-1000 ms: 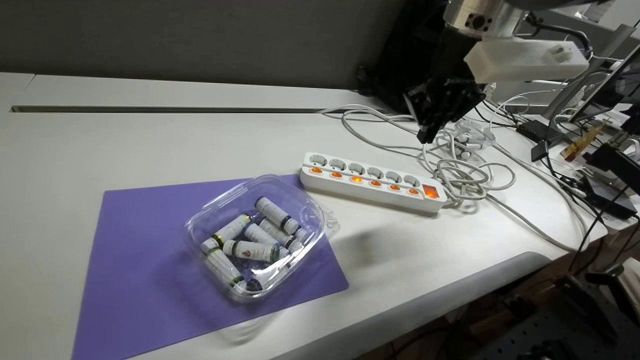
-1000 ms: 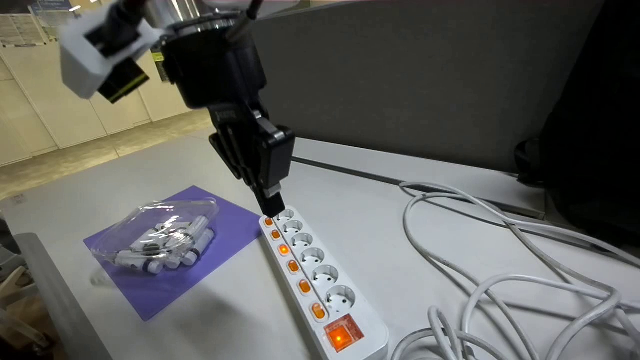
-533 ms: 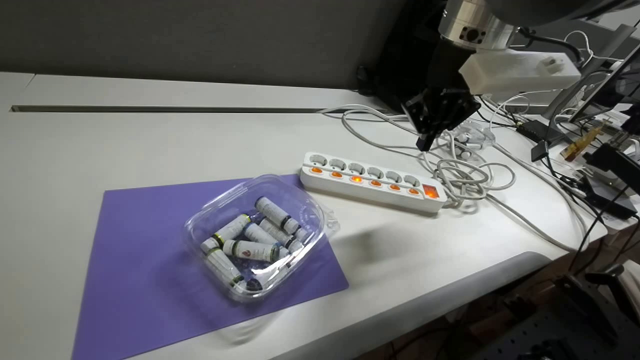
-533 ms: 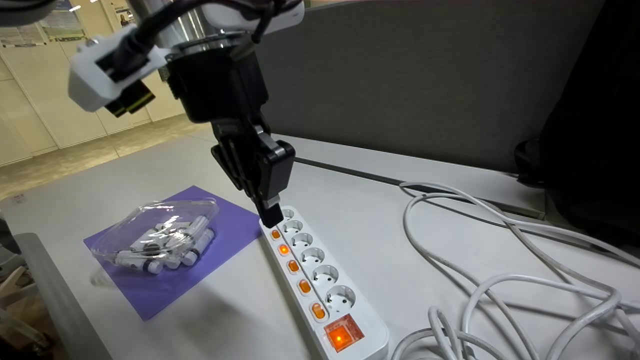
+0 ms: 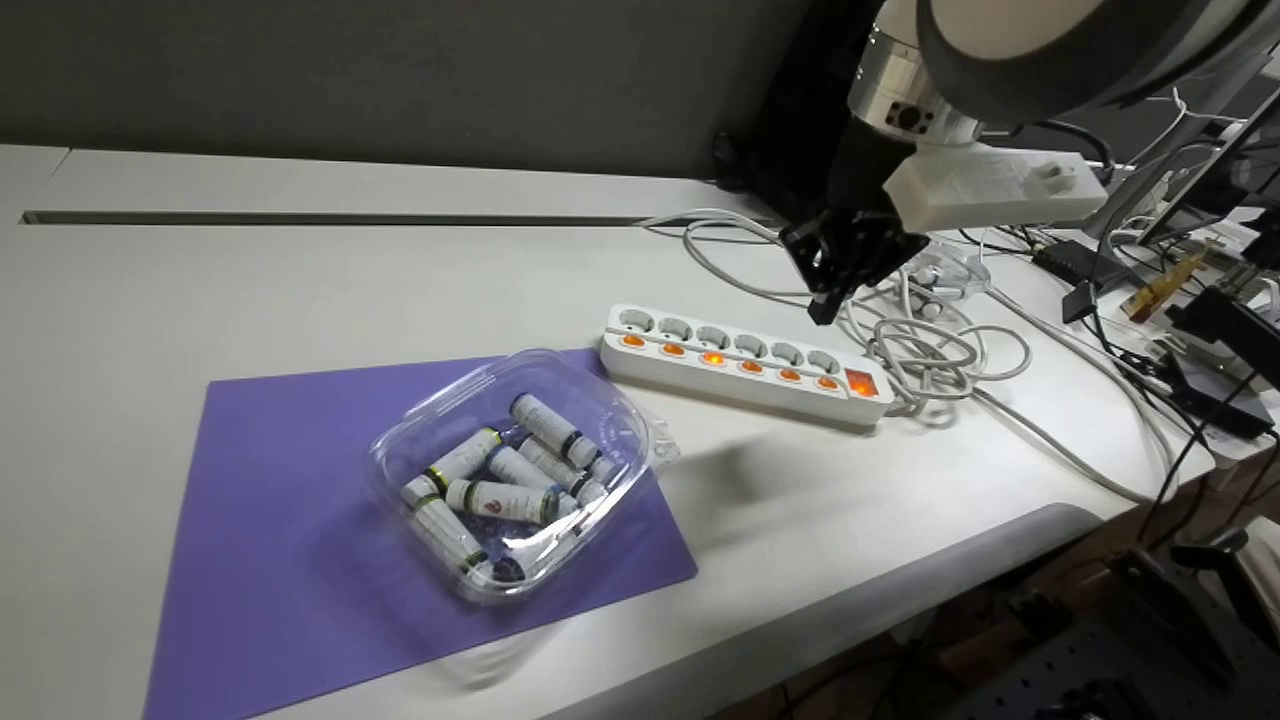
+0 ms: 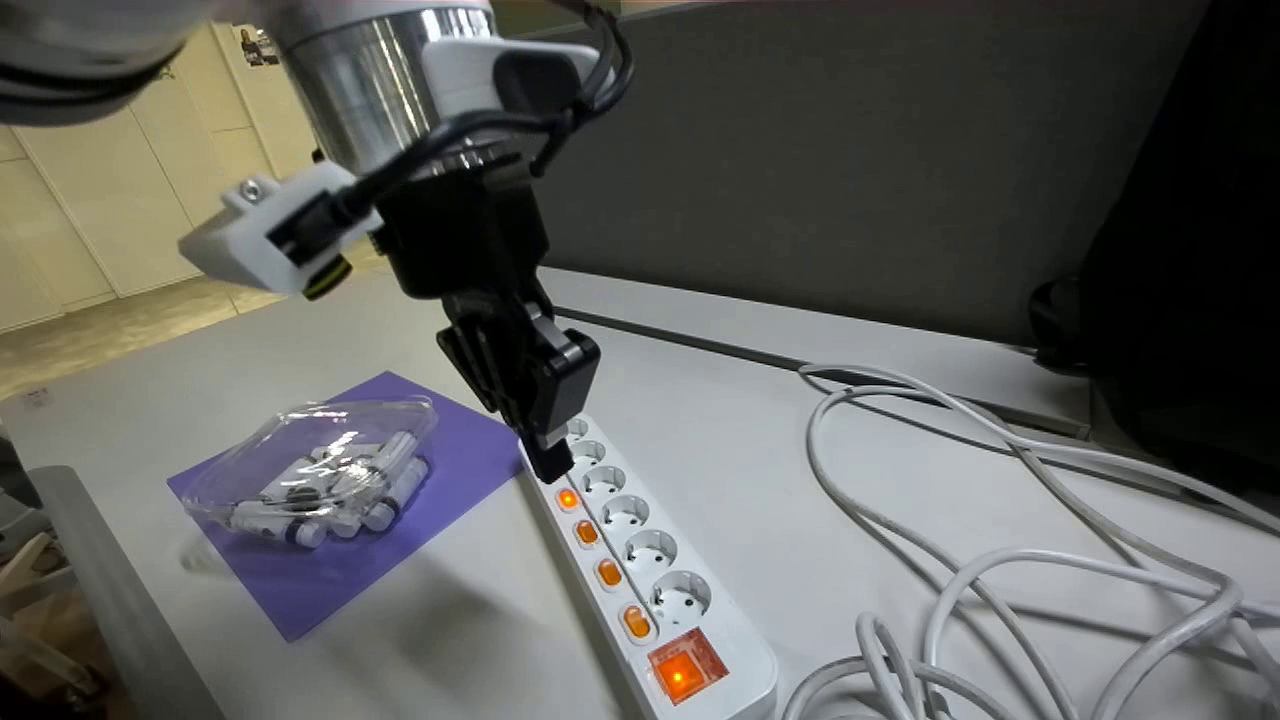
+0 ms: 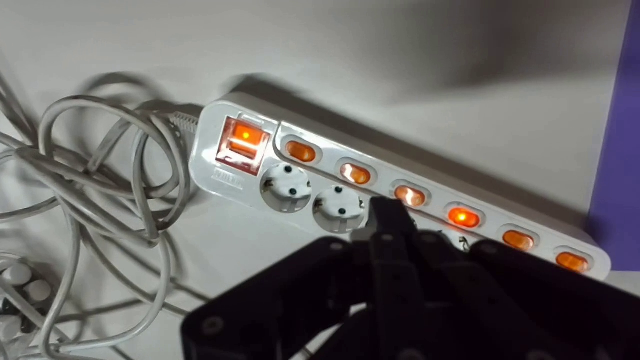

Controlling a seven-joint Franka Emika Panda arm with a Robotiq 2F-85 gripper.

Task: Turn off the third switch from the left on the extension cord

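Third switch [image 5: 714, 358] lit (fingers [image 6: 550, 462] aloft)

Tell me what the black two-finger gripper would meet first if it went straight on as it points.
Most likely the long white plastic power strip below the black gripper; unclear depth makes the exact contact spot uncertain.

A: Any text to log?
B: None readable, any view. Vials [image 5: 545, 424] carry printed labels [image 5: 512, 502], print too small.
A: Logo?
B: Reddish mark [image 5: 493, 507] on one vial's label. Can't make it out.
A: Tub [image 5: 570, 375]?
B: Faint marks [image 5: 614, 403] by its corner, illegible.
A: Strip [image 7: 382, 184]?
B: Wrist view: small marks [image 7: 228, 178] beside the main switch [image 7: 246, 142], unreadable.
A: Table [image 6: 250, 370]?
B: Tiny sticker [image 6: 36, 398] near the edge, blurred.
A: Background?
B: Sheet [image 6: 258, 47] with a picture, in an exterior view, too blurry to read.
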